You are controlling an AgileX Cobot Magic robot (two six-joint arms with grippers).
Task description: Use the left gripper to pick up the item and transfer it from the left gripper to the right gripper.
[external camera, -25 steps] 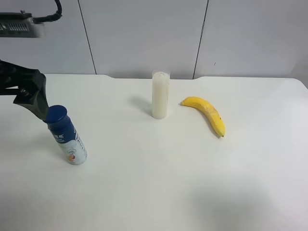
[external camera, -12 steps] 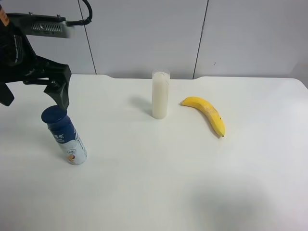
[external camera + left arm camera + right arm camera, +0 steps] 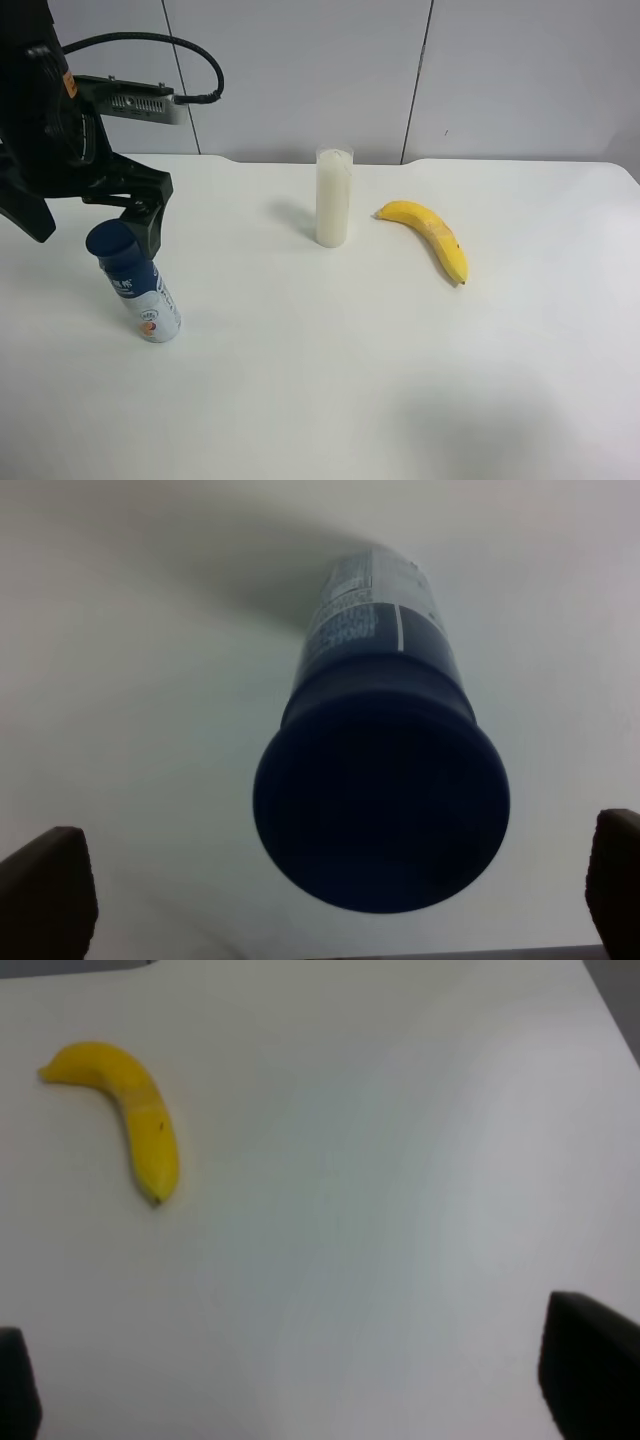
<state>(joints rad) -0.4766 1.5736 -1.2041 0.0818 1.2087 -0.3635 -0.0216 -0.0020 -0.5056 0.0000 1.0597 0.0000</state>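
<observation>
The bottle (image 3: 140, 290) stands upright on the bench (image 3: 350, 350), near the exterior high view's left edge. The left tool (image 3: 92, 225) hangs released over its cap (image 3: 380, 790), with one finger at each side. The right tool (image 3: 300, 1375) is released and empty. If a finger strikes the cap on the way down, the upright bottle may topple and roll away.

bottle (image 3: 140, 288) stands free, cylinder (image 3: 333, 200) well apart

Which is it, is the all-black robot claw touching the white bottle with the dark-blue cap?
Apart. The left wrist view shows bare table between the blue-capped bottle and each finger of the open left gripper.
</observation>
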